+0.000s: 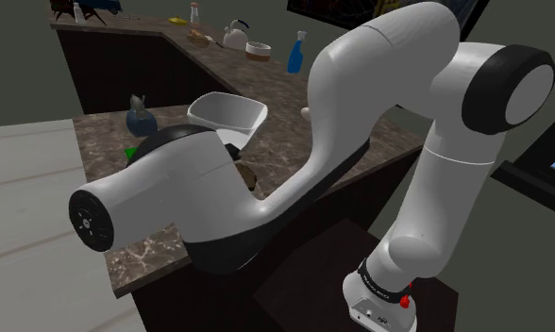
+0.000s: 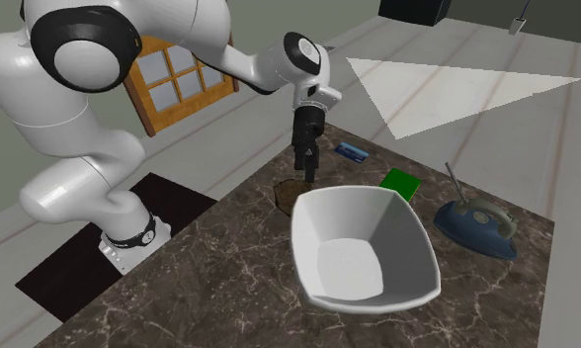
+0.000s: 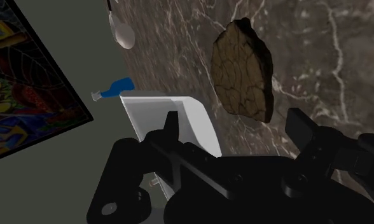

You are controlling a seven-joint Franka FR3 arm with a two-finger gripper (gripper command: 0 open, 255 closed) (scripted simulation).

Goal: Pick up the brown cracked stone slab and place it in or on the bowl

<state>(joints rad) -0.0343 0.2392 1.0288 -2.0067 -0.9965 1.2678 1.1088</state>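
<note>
The brown cracked stone slab (image 3: 243,70) lies flat on the dark marbled counter (image 2: 209,257), close beside a corner of the white bowl (image 2: 397,232). In the second exterior view my gripper (image 2: 304,174) points down just above the slab (image 2: 289,194). In the wrist view the gripper (image 3: 233,119) is open; its fingers (image 3: 172,127) stand apart with the slab ahead of them, untouched. The bowl's corner (image 3: 179,114) sits beside one finger. In the shoulder view my arm hides most of the slab (image 1: 248,177), and the bowl (image 1: 238,99) stands behind it.
A blue iron-like object (image 2: 476,222), a green card (image 2: 400,183) and a small blue card (image 2: 352,151) lie on the counter near the bowl. On the far counter stand a blue spray bottle (image 1: 297,52), a kettle (image 1: 234,35) and small dishes. The counter's edge runs close to the slab.
</note>
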